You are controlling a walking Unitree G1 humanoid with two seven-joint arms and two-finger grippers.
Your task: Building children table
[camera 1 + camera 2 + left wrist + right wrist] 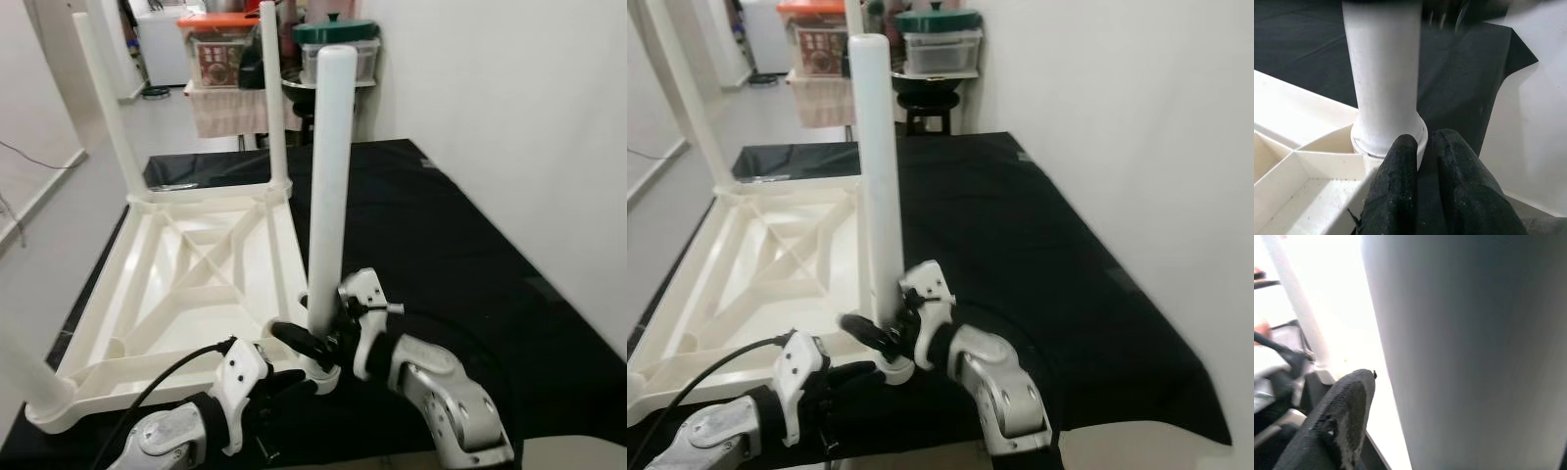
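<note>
A lived-in home is shown, probably a room that opens to a corridor. Plain white walls and a pale tiled floor are seen. A black cloth is spread over the low surface in front. At the far end, a small stand covered with a light cloth is loaded with household storage: a clear box with an orange lid, and a container with a green lid is on a black stool beside it. Further back, a white appliance is placed in the corridor.
</note>
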